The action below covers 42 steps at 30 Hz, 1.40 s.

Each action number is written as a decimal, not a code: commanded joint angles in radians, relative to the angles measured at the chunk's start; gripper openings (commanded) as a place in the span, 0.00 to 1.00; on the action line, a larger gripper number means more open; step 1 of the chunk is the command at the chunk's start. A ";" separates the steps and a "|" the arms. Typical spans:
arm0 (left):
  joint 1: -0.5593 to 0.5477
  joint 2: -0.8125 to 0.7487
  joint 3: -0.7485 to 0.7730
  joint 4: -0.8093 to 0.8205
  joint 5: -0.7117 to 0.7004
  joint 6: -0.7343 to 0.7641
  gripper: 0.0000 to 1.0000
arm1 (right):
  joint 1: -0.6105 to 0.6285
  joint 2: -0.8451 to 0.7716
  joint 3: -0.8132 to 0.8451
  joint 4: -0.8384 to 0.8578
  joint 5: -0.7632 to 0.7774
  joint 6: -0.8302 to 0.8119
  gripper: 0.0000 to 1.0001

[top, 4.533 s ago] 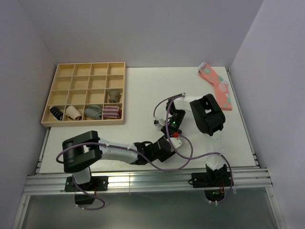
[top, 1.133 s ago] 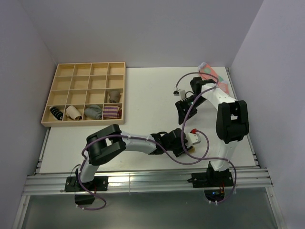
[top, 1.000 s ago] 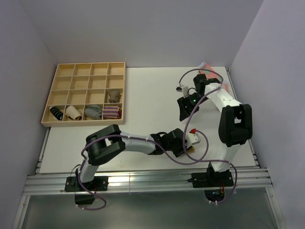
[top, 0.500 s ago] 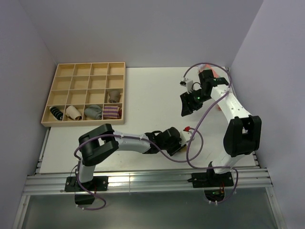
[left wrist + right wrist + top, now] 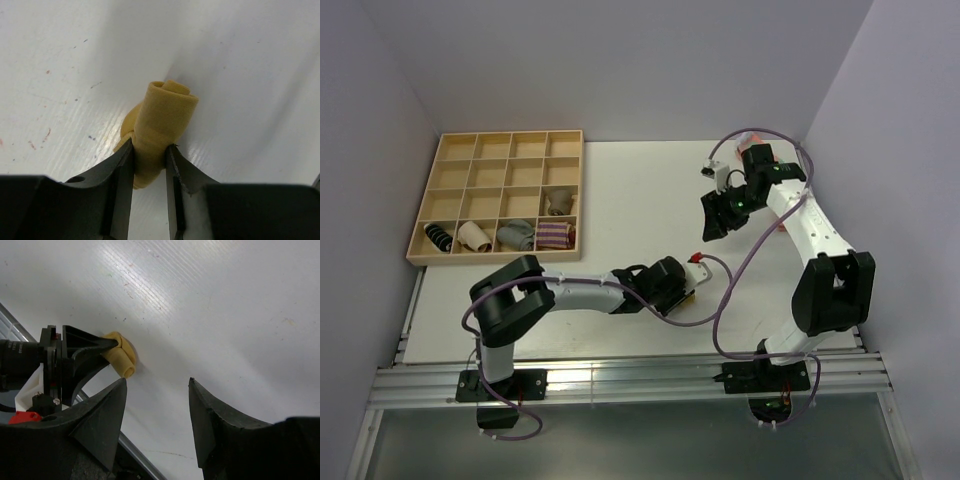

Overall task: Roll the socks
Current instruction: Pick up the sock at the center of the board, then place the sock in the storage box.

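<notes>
The socks (image 5: 162,122) are seen as one small rolled bundle of mustard-yellow fabric, gripped by the left gripper (image 5: 150,146) near the middle of the white table (image 5: 620,190), towards its near edge. In the left wrist view the two black fingers (image 5: 125,165) are pressed against the sides of the bundle's near part, so the jaws are drawn in narrow and closed on it. The rolled end, with its layers showing, is pointed away from the gripper, and a lobe of fabric bulges out beside the left-hand finger. The bundle appears to rest on the table, though contact under it cannot be confirmed. In the top view only a sliver of yellow (image 5: 691,297) is made out beside the left gripper (image 5: 685,290).

The right gripper (image 5: 712,222) is held above the far right part of the table, well apart from the socks. Its jaws are spread and nothing is held: only bare table is seen between the fingers in the right wrist view, with the bundle (image 5: 120,358) and the left gripper's fingers off to the left of the right gripper (image 5: 157,382).

A wooden compartment tray (image 5: 495,257) is placed at the far left of the table. Four rolled socks (image 5: 516,235) are lodged in its nearest row, and a fifth in the row behind
</notes>
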 commanded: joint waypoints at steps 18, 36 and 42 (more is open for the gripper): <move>0.126 -0.182 -0.007 -0.050 -0.106 0.005 0.00 | -0.011 -0.072 0.027 -0.007 0.015 0.000 0.60; 0.492 -0.368 0.104 -0.081 -0.655 -0.126 0.00 | -0.011 -0.096 0.024 -0.018 0.024 -0.016 0.59; 0.695 -0.327 0.200 -0.250 -0.796 -0.270 0.00 | -0.011 -0.095 0.023 -0.018 0.024 -0.022 0.59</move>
